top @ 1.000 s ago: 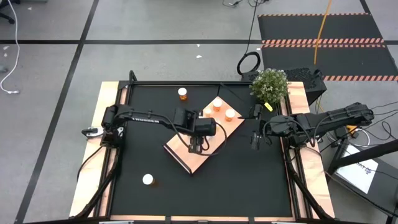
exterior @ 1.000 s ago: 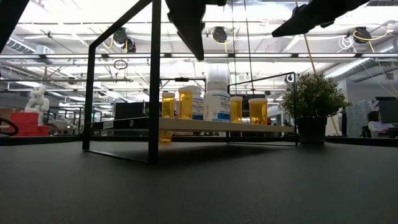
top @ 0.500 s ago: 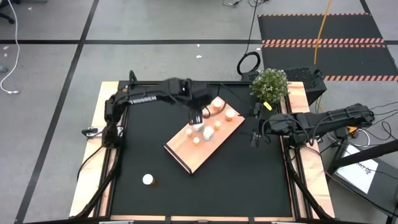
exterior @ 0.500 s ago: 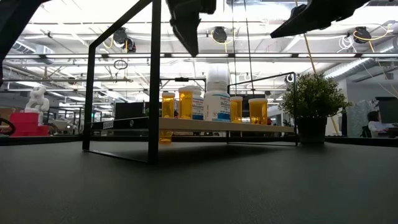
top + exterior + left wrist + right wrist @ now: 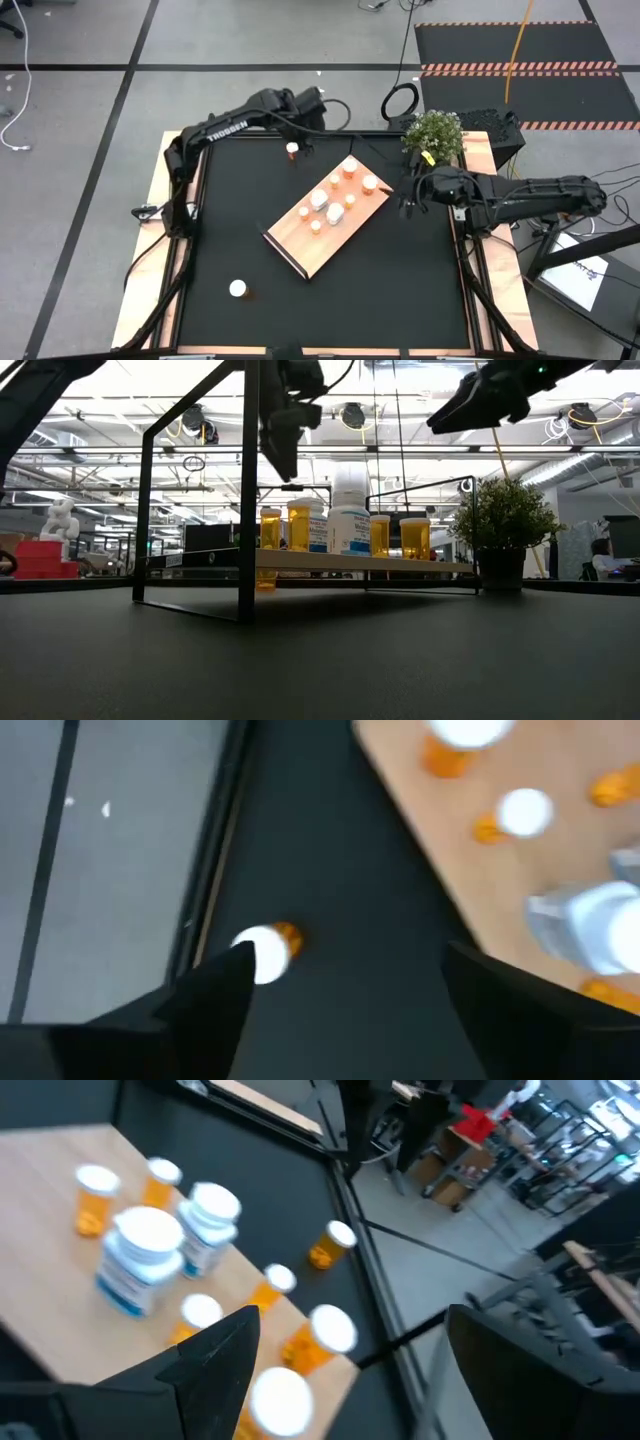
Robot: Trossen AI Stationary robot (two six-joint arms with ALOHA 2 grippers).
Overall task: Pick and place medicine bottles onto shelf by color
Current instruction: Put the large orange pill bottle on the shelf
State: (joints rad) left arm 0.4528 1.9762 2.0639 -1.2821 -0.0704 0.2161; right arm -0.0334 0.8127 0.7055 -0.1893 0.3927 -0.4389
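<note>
A: Where are the two arms?

B: The left arm reaches across the far edge of the desk (image 5: 230, 230), its left claw (image 5: 296, 138) hanging over a lone orange bottle (image 5: 292, 150) on the black mat, empty, fingers apart. The wrist view shows that bottle between the dark fingertips (image 5: 215, 990). The right arm stretches in from the right side, its right claw (image 5: 405, 203) just off the shelf's near corner, spread wide and empty.

A: And the shelf?

B: The shelf (image 5: 300, 245), a light-wood board, lies at a slant mid-desk. The low view shows it raised on a black frame (image 5: 245, 490). Behind it is a big workshop with ceiling lights, and a potted plant (image 5: 434, 135) sits at the far right corner.

A: How many bottles?

B: On the shelf I count eight: six small orange ones and two larger white ones (image 5: 319, 200). Off it, the orange one by the left claw, and a white-topped bottle (image 5: 237, 289) alone near the front left.
</note>
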